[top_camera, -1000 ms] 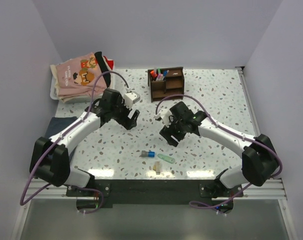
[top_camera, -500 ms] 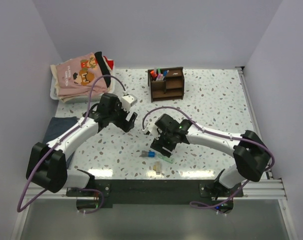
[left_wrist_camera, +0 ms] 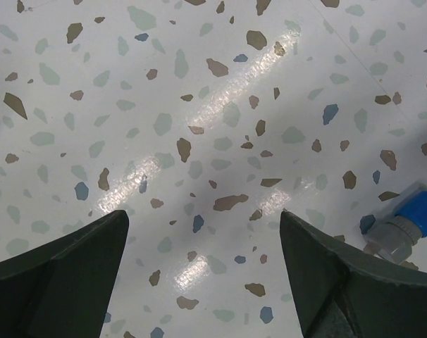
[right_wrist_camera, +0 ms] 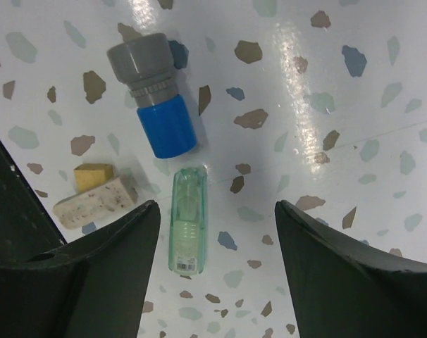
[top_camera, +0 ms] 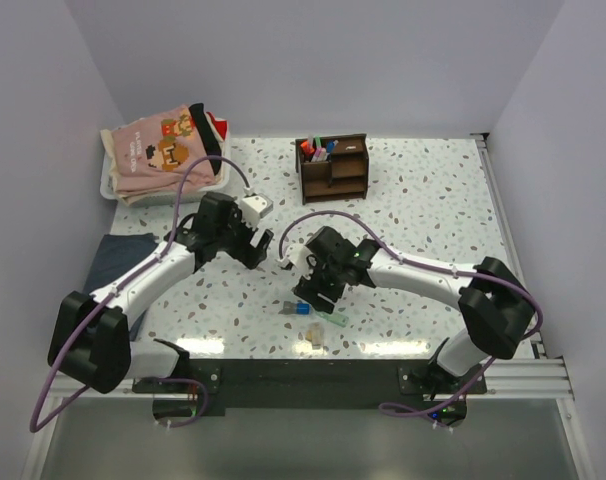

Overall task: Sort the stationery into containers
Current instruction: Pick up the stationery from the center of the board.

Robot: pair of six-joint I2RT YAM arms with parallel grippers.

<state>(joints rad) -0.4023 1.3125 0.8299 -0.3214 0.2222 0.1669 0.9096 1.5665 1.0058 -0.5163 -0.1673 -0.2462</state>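
Three loose pieces of stationery lie near the table's front edge: a grey piece with a blue cap (top_camera: 296, 308) (right_wrist_camera: 157, 98), a mint green marker (top_camera: 331, 318) (right_wrist_camera: 188, 220) and a beige eraser (top_camera: 312, 336) (right_wrist_camera: 95, 200). My right gripper (top_camera: 309, 296) (right_wrist_camera: 217, 211) hangs open just above them. The mint marker lies between its fingers, close to the left one and untouched. My left gripper (top_camera: 258, 246) (left_wrist_camera: 203, 215) is open over bare table, and the blue cap (left_wrist_camera: 411, 215) shows at its view's right edge. The dark brown organizer (top_camera: 334, 168) stands at the back with several pens (top_camera: 316, 150) in it.
A white tray of folded clothes (top_camera: 159, 150) sits at the back left. A dark blue cloth (top_camera: 117, 256) lies at the left edge, partly under my left arm. Walls close the table on three sides.
My right arm has swung left and toward the near edge, ending over the loose pieces. My left gripper has barely moved. Nothing has been picked up.
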